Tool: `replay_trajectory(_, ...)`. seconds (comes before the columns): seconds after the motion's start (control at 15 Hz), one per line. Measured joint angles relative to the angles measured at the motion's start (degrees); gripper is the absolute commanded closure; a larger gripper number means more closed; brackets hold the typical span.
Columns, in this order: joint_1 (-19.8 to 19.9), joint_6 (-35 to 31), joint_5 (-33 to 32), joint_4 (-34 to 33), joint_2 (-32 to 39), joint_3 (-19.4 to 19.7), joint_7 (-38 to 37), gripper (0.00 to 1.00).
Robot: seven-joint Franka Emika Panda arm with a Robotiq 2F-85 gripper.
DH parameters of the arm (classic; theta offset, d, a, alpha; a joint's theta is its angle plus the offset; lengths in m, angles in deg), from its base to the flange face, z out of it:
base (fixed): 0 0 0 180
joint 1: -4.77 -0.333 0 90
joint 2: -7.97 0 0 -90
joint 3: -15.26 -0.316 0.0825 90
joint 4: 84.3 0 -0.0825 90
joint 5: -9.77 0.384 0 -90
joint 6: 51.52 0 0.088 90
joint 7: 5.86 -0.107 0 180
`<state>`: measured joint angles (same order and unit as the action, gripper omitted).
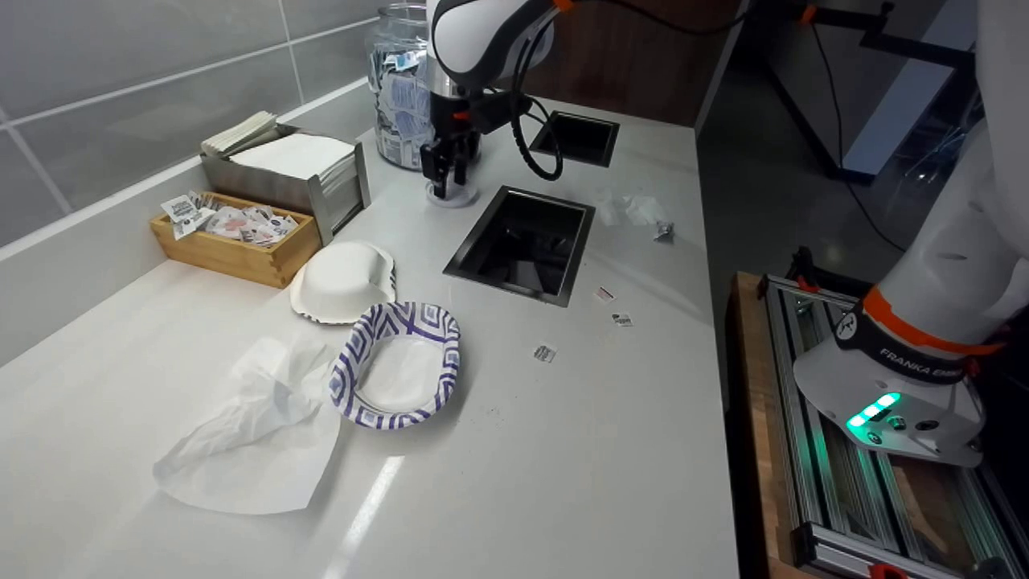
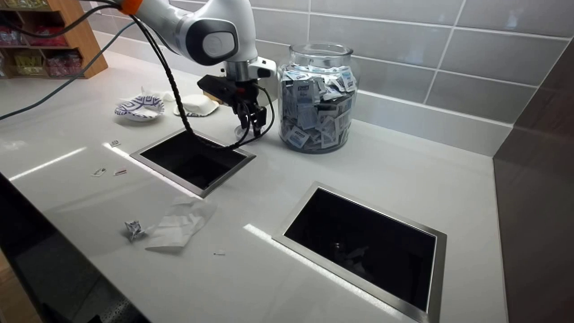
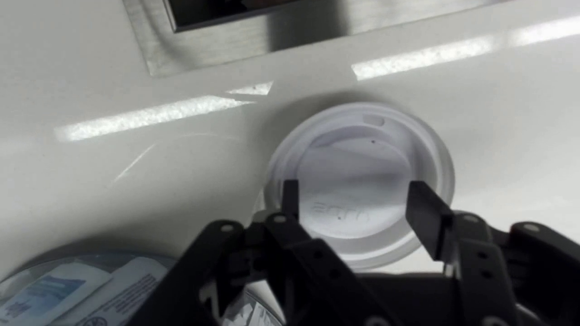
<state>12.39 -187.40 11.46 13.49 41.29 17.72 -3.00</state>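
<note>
My gripper [image 3: 355, 197] is open, its two black fingers pointing down over a round white cup lid [image 3: 353, 167]. The fingertips overlap the lid's left and right sides in the wrist view; I cannot tell whether they touch it. The lid lies flat on the white counter and also shows in both exterior views [image 1: 461, 198] [image 2: 241, 133], partly hidden by the gripper [image 1: 448, 181] [image 2: 253, 128]. A large glass jar full of wipe packets [image 2: 316, 103] stands close beside the gripper. Part of the jar shows at the lower left of the wrist view [image 3: 86, 290].
A recessed bin with a metal rim [image 1: 506, 288] is close to the lid. Another bin [image 2: 437, 273] lies farther along. A napkin holder [image 1: 265, 191], wooden packet box [image 1: 221, 259], upturned bowl [image 1: 338, 277], patterned bowl [image 1: 347, 390] and crumpled paper [image 1: 265, 450] sit along the counter.
</note>
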Motion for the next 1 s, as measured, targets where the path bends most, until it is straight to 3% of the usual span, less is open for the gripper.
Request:
replay_trajectory(0.13, -0.28, 0.0, 0.0, -0.05, -0.92, -0.14, 0.03, 0.0)
replay_trajectory(1.0, -0.44, 0.0, -0.27, 0.16, -0.11, 0.94, -2.09, 0.0)
